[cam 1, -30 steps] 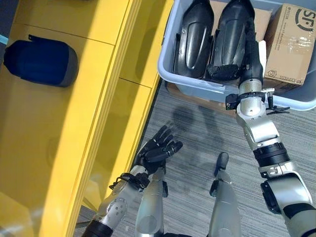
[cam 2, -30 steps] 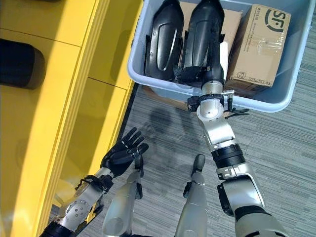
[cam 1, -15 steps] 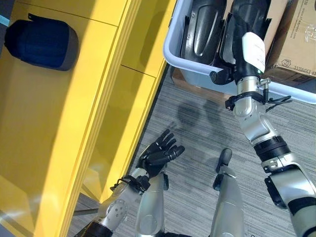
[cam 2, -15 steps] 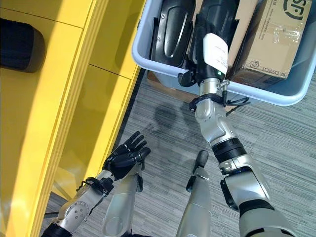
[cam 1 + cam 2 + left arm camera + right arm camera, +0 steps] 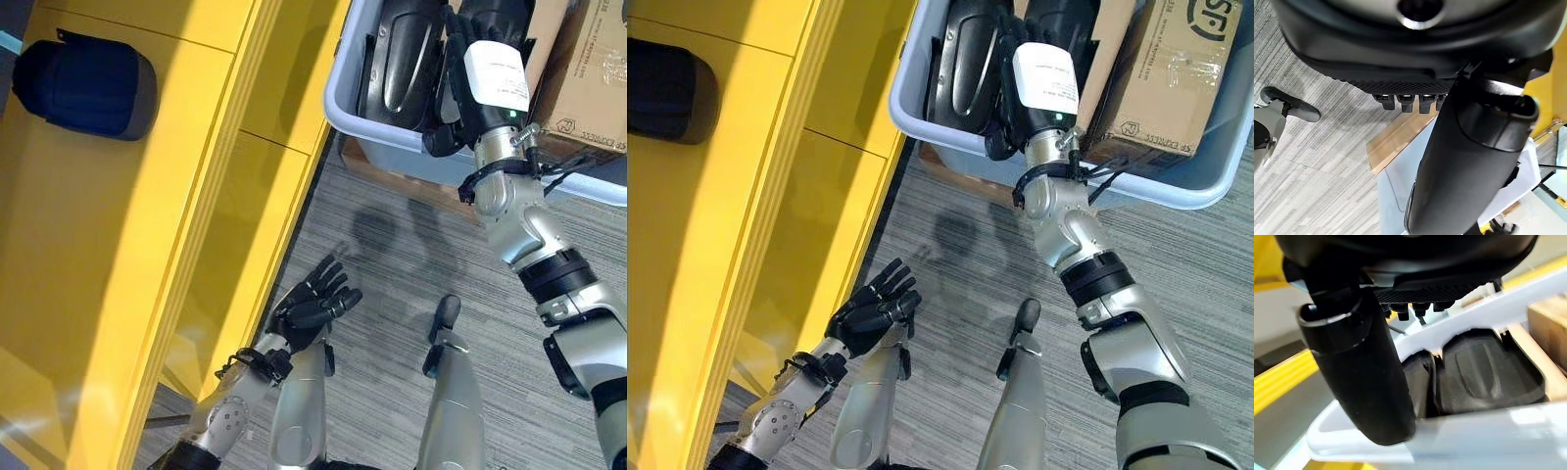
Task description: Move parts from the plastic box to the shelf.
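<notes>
Reaching: right hand (image 5: 487, 83) is hanging over black parts (image 5: 407, 59) in plastic box (image 5: 345, 116), grip unclear.
Idling: left hand (image 5: 312, 302) is hovering with fingers spread, holding nothing.

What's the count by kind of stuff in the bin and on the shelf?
Black moulded plastic parts in the pale blue plastic box: 2
Brown cardboard boxes in it: 1
Dark blue rounded parts on the yellow shelf: 1
Total: 4

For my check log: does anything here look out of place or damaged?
Nothing stands out. Two black parts stand side by side in the plastic box, beside a cardboard carton; the right hand reaches in.
</notes>
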Available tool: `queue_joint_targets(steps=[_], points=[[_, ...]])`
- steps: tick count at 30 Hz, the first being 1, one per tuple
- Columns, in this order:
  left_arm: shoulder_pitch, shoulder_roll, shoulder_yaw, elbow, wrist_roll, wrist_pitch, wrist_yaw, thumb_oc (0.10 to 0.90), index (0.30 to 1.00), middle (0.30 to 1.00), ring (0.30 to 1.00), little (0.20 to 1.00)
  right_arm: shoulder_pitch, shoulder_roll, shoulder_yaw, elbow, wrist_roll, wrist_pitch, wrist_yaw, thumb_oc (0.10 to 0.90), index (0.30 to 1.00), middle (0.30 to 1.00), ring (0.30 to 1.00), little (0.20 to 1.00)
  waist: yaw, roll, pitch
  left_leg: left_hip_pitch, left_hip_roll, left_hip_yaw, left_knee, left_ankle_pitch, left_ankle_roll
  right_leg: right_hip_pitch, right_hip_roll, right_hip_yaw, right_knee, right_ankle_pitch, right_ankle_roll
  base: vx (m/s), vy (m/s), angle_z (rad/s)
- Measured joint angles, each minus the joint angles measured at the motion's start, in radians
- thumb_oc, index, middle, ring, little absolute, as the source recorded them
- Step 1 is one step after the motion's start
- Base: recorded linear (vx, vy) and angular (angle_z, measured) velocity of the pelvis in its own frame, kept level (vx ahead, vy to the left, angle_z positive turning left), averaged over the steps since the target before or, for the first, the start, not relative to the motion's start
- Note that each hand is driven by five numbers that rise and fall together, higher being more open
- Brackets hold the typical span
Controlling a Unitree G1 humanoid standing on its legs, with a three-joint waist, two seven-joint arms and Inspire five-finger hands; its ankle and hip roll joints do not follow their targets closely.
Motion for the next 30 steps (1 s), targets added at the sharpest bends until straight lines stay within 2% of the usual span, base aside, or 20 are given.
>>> queue_joint_targets(steps=[4, 6, 8, 10, 13, 14, 16, 20, 23, 26, 30], points=[[0.007, 0.013, 0.000, -0.007, 0.000, 0.024, -0.004, 0.900, 1.000, 1.000, 1.000, 1.000, -0.021, 0.002, -0.062, 0.073, 0.084, -0.009, -0.001, 0.900, 1.000, 1.000, 1.000, 1.000, 0.019, 0.000, 0.000, -0.007, 0.002, -0.007, 0.006, -0.001, -0.003, -0.003, 0.002, -0.004, 0.006, -0.004, 0.004, 0.02, -0.044, 0.03], [0.022, 0.013, -0.001, -0.012, 0.000, 0.028, -0.011, 0.900, 1.000, 1.000, 1.000, 1.000, -0.021, 0.002, -0.068, 0.077, 0.086, -0.009, 0.003, 0.900, 1.000, 1.000, 1.000, 1.000, 0.024, 0.000, 0.000, -0.007, 0.002, -0.005, 0.008, -0.002, -0.005, -0.003, 0.000, -0.005, 0.004, -0.004, 0.004, 0.00, 0.000, 0.00], [0.029, 0.013, 0.000, -0.014, 0.002, 0.030, -0.011, 0.900, 1.000, 1.000, 1.000, 1.000, -0.022, -0.003, -0.069, 0.080, 0.191, -0.027, 0.002, 0.900, 1.000, 1.000, 1.000, 1.000, 0.025, 0.000, 0.000, -0.007, 0.002, -0.007, 0.009, 0.001, -0.001, 0.000, -0.001, -0.008, 0.004, -0.003, 0.003, 0.00, 0.000, 0.00], [0.030, 0.015, 0.000, -0.016, 0.001, 0.032, -0.011, 0.900, 1.000, 1.000, 1.000, 1.000, -0.018, -0.004, -0.104, 0.080, 0.418, -0.032, 0.024, 0.900, 1.000, 1.000, 1.000, 1.000, 0.024, 0.000, 0.000, -0.006, 0.002, -0.007, 0.009, 0.001, 0.001, 0.001, -0.001, -0.009, 0.005, -0.002, 0.001, 0.00, 0.000, 0.00], [0.030, 0.035, 0.017, -0.042, 0.001, 0.059, -0.013, 0.900, 1.000, 1.000, 1.000, 1.000, 0.031, 0.027, -0.233, 0.079, 0.764, -0.030, 0.166, 0.900, 1.000, 1.000, 1.000, 1.000, 0.021, 0.000, 0.000, 0.003, 0.002, -0.006, 0.012, -0.002, 0.003, 0.006, -0.001, -0.010, 0.025, 0.001, -0.005, 0.04, -0.038, 0.00], [0.030, 0.034, 0.026, -0.042, 0.001, 0.064, -0.015, 0.900, 1.000, 1.000, 1.000, 1.000, 0.047, 0.037, -0.248, 0.079, 0.835, -0.029, 0.195, 0.900, 1.000, 1.000, 1.000, 1.000, 0.021, 0.000, 0.000, 0.008, 0.002, -0.006, 0.014, -0.002, 0.002, 0.009, -0.002, -0.010, 0.033, -0.003, -0.008, 0.03, -0.029, 0.01], [0.036, 0.036, 0.051, -0.038, 0.001, 0.072, -0.016, 0.900, 1.000, 1.000, 1.000, 1.000, 0.108, 0.059, -0.261, 0.056, 1.100, -0.029, 0.283, 0.900, 1.000, 1.000, 1.000, 1.000, 0.021, 0.000, 0.000, 0.051, 0.007, -0.006, 0.013, -0.007, -0.001, 0.039, -0.004, -0.017, 0.060, -0.028, -0.016, 0.02, -0.048, 0.01], [0.050, 0.035, 0.054, -0.026, 0.000, 0.072, -0.064, 0.900, 1.000, 1.000, 1.000, 1.000, 0.171, 0.119, -0.320, -0.018, 1.346, 0.003, 0.386, 0.900, 1.000, 1.000, 1.000, 1.000, 0.020, 0.001, 0.000, 0.084, 0.008, -0.009, 0.012, -0.010, -0.001, 0.060, -0.005, -0.021, 0.089, -0.049, -0.022, -0.02, -0.008, 0.02], [0.076, 0.035, 0.041, -0.012, 0.000, 0.072, -0.096, 0.900, 1.000, 1.000, 1.000, 1.000, 0.188, 0.159, -0.317, -0.032, 1.429, 0.049, 0.487, 0.900, 1.000, 1.000, 1.000, 1.000, 0.018, 0.001, 0.000, 0.096, 0.006, -0.014, 0.015, -0.021, -0.001, 0.063, -0.011, -0.020, 0.104, -0.075, -0.023, 0.03, -0.021, 0.04], [0.114, 0.035, 0.029, -0.001, -0.001, 0.078, -0.106, 0.900, 1.000, 1.000, 1.000, 1.000, 0.232, 0.196, -0.297, -0.052, 1.430, 0.078, 0.619, 0.900, 1.000, 1.000, 1.000, 1.000, 0.022, 0.001, 0.000, 0.099, 0.007, -0.018, 0.014, -0.021, -0.001, 0.064, -0.010, -0.021, 0.109, -0.079, -0.020, -0.01, -0.040, 0.01], [0.155, 0.037, 0.032, -0.001, -0.002, 0.095, -0.125, 0.900, 1.000, 1.000, 1.000, 1.000, 0.345, 0.202, -0.198, -0.146, 1.386, 0.078, 0.703, 0.900, 1.000, 1.000, 1.000, 1.000, 0.027, 0.002, 0.000, 0.105, 0.009, -0.024, 0.013, -0.019, -0.001, 0.071, -0.011, -0.028, 0.120, -0.084, -0.027, 0.01, -0.075, 0.04]])
